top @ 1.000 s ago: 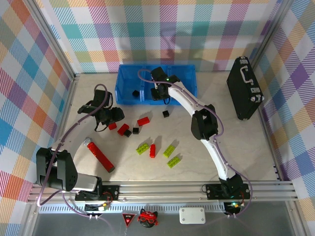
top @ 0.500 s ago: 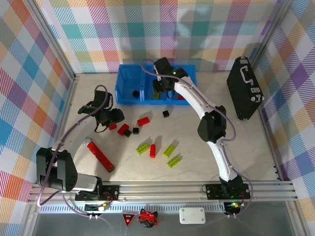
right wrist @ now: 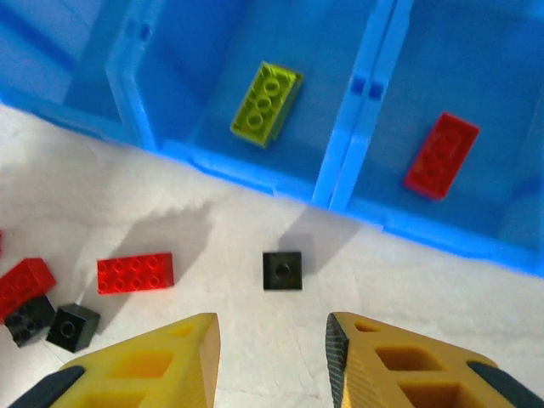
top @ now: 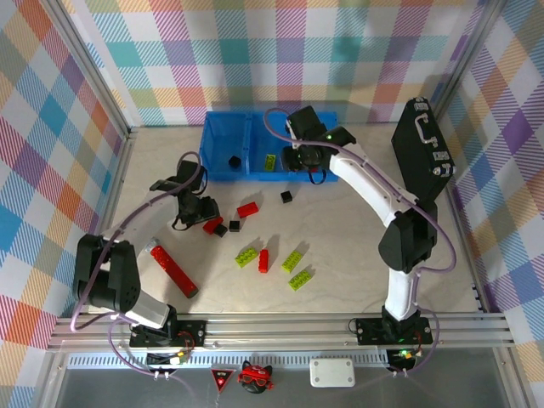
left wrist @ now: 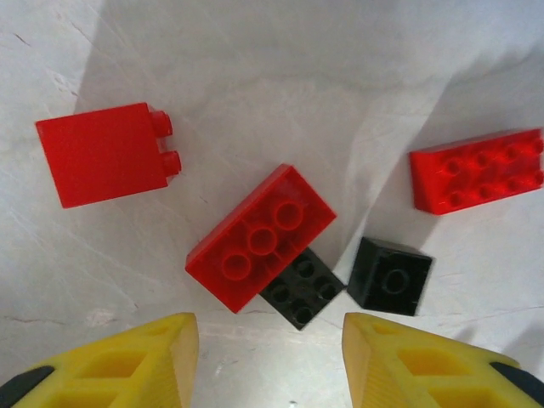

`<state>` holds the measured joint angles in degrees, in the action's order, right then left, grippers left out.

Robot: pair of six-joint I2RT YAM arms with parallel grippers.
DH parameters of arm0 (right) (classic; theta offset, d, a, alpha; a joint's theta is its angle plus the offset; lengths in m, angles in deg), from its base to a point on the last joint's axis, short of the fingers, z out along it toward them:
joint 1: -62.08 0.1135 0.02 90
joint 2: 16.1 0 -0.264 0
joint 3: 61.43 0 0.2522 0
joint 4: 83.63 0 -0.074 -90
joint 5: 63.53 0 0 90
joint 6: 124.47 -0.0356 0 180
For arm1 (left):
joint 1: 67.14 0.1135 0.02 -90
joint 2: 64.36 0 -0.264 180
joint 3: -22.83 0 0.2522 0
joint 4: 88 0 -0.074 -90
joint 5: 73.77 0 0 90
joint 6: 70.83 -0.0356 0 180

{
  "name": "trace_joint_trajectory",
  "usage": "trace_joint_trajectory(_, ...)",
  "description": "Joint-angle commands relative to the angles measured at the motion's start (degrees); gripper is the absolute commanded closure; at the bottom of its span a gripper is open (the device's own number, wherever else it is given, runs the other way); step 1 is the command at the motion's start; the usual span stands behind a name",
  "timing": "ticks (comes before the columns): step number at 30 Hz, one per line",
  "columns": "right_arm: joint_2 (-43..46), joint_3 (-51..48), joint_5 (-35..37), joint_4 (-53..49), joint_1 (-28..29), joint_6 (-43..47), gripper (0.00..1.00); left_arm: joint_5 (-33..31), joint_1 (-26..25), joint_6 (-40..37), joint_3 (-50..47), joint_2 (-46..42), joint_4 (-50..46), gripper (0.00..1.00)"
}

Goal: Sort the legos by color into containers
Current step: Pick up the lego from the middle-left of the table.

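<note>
Hovering low over the left half of the desk [top: 357,246], the left claw [left wrist: 270,357] is hanging with its yellow fingers [left wrist: 127,370] apart and nothing between them. Just ahead of it, a red brick [left wrist: 261,238] is lying studs down and overlapping one corner of a black brick [left wrist: 302,291]. A second black brick [left wrist: 389,276] is sitting just beside that one. A red block [left wrist: 102,166] is lying on its side a little farther out to the left. A longer red brick [left wrist: 478,170] is lying off to the right.

The right claw [right wrist: 272,365] is hanging near the far edge of the desk, just in front of the blue bins [top: 223,136]. Its fingers are also standing apart and gripping nothing. A lone black cube [right wrist: 281,270] is sitting on the desk ahead of the gap between them.

Inside the bins, a small black piece [top: 234,160] is lying in the left compartment. A lime green brick [right wrist: 266,104] is lying in the middle one, and a red piece [right wrist: 440,155] in the right one.

Toward the middle of the desk, three green bricks [top: 247,256] [top: 295,260] [top: 300,280] are lying loose, with a small red one [top: 263,260] between the first two. A long red bar [top: 172,269] is lying slantwise toward the near left corner. A black briefcase [top: 422,153] is resting by the right edge, near the far right corner.
</note>
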<state>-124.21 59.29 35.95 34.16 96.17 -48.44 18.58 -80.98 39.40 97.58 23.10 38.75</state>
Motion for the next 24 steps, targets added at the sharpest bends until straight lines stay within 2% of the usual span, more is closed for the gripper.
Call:
trace_joint_trajectory(1,5.34,-5.18,0.90,1.72,-0.07,-1.95,0.60,2.26,-0.30,-5.56,3.66,3.67,-3.91,0.49)
trace_joint_trajectory(5,9.46,-11.09,2.41,2.47,-0.16,-2.84,0.60,4.75,-0.30,-11.18,7.77,7.74,-6.92,0.43)
trace_joint_trajectory(9,11.18,-14.01,2.74,2.40,-0.16,-3.61,0.60,5.52,-0.39,-14.34,10.65,10.32,-8.47,0.41)
trace_joint_trajectory(11,11.67,-14.80,2.74,2.24,-0.16,-3.75,0.60,5.67,-0.39,-15.72,11.67,11.45,-9.25,0.35)
trace_joint_trajectory(24,13.63,-16.29,3.41,2.04,-0.16,-4.03,0.60,0.38,-1.62,-16.54,15.23,17.26,-10.26,0.35)
